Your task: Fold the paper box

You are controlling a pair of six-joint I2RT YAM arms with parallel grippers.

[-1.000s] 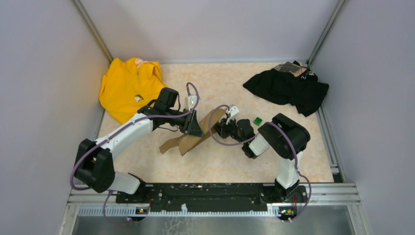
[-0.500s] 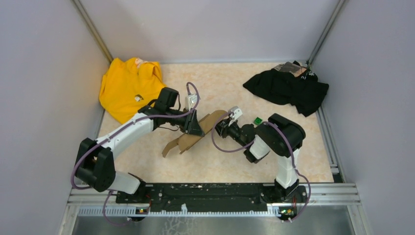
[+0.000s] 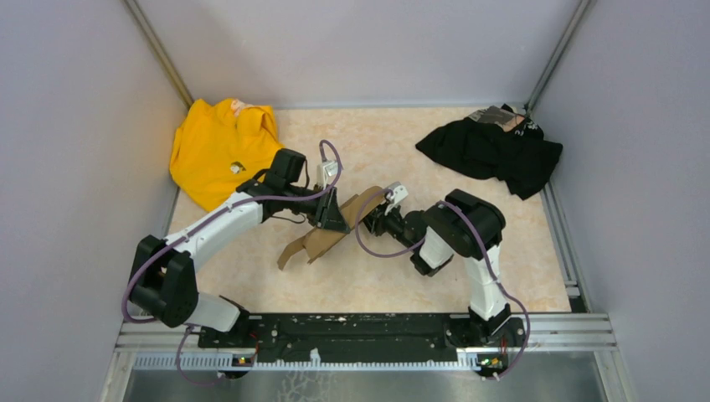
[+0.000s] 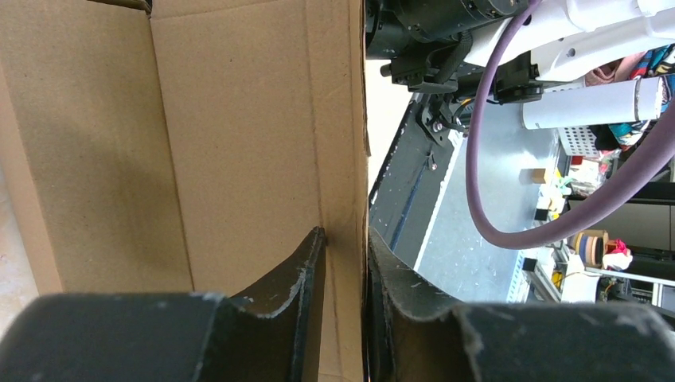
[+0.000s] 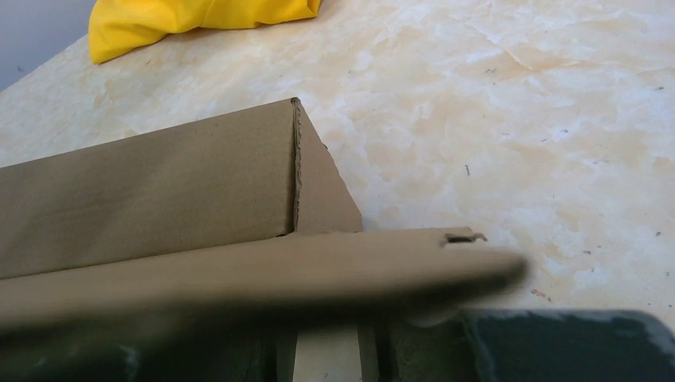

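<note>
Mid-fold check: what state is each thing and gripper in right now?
paper box: partly folded, not closed up.
left gripper: shut on the paper box's edge.
right gripper: at the box's right end; grip hidden by cardboard.
yellow garment: crumpled, far left corner.
black garment: crumpled, far right corner.

On the counter (image 3: 377, 142) there are 1 paper box (image 3: 322, 240) and 2 garments: 1 yellow garment (image 3: 219, 151), 1 black garment (image 3: 494, 151). 2 arms carry 2 grippers: left gripper (image 3: 339, 224), right gripper (image 3: 375, 220).

The plain brown paper box (image 3: 316, 243), a creased sheet, sits partly folded, one end raised.
</note>
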